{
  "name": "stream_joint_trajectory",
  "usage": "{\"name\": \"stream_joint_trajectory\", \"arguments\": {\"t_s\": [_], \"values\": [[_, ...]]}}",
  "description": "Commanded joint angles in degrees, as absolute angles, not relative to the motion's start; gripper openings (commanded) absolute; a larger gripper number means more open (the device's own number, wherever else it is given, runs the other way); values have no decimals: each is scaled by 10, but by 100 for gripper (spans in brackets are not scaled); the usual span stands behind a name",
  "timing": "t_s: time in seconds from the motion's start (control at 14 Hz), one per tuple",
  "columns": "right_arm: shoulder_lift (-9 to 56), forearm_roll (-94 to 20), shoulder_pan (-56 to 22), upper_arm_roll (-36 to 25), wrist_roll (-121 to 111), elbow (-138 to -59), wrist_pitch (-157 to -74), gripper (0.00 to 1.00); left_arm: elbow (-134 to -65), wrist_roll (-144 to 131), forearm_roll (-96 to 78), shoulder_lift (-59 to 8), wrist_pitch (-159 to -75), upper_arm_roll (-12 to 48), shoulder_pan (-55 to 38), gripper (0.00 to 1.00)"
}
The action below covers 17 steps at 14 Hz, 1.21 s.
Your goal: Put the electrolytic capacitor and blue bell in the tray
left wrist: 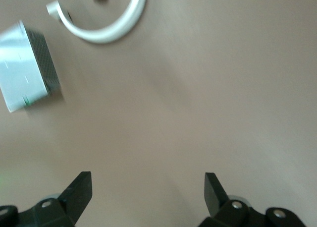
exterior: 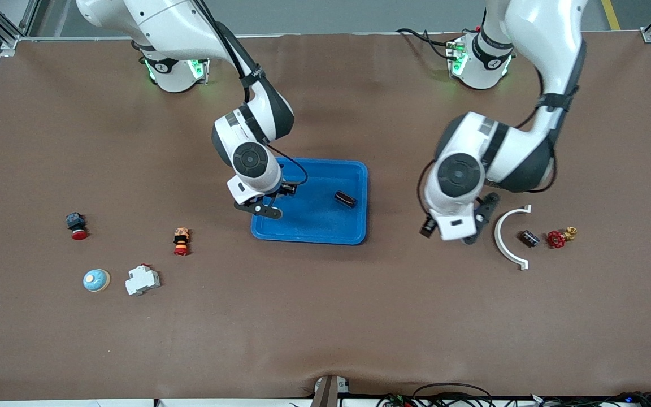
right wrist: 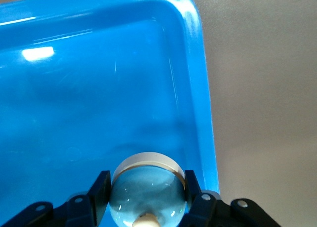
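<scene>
The bright-blue tray (exterior: 309, 217) lies mid-table. A dark cylindrical capacitor (exterior: 345, 198) lies in it, toward the left arm's end. My right gripper (exterior: 263, 207) is over the tray's edge at the right arm's end. In the right wrist view it (right wrist: 147, 182) is shut on a pale blue domed bell (right wrist: 148, 192) with a cream base, held over the tray floor (right wrist: 99, 88) near a corner. A second blue bell (exterior: 96, 280) sits on the table toward the right arm's end. My left gripper (exterior: 457, 219) is open and empty over bare table (left wrist: 147, 187).
A white arc (exterior: 507, 237) (left wrist: 106, 31), a small dark part (exterior: 529, 238) and a red valve (exterior: 558, 237) lie at the left arm's end. A pale grey box (left wrist: 27, 68) shows in the left wrist view. A red button (exterior: 77, 225), an orange-red part (exterior: 181, 241) and a white breaker (exterior: 142, 280) lie near the second bell.
</scene>
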State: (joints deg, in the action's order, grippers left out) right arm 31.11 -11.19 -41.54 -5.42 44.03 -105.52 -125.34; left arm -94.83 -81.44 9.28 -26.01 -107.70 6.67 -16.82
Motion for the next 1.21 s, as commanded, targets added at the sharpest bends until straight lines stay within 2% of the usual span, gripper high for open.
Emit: {"name": "stream_joint_trajectory", "arguments": {"t_s": [0.0,0.28,0.43,0.57,0.64,0.78,1.14], "values": [[327,-122,-434,-60,442,-1049,-1261,14,-990,-732,102,-231,-1078,72,-97,100],[345,-122,-444,-60,443,-1047,-1277,18,-990,-688,121,-238,-1086,73,-50,100],[349,-122,-446,-60,442,-1045,-1277,31,-996,-657,130,-243,-1104,75,-13,100],[347,-120,-446,-60,435,-1045,-1268,89,-1019,-615,130,-244,-1148,75,23,100],[343,-119,-447,-60,430,-1043,-1267,100,-1029,-599,130,-247,-1169,75,37,100],[312,-119,-448,-60,422,-1035,-1238,100,-1041,-582,132,-256,-1203,74,53,100],[241,-86,-411,-79,341,-948,-1015,100,-1048,-578,150,-278,-1241,74,78,100]]}}
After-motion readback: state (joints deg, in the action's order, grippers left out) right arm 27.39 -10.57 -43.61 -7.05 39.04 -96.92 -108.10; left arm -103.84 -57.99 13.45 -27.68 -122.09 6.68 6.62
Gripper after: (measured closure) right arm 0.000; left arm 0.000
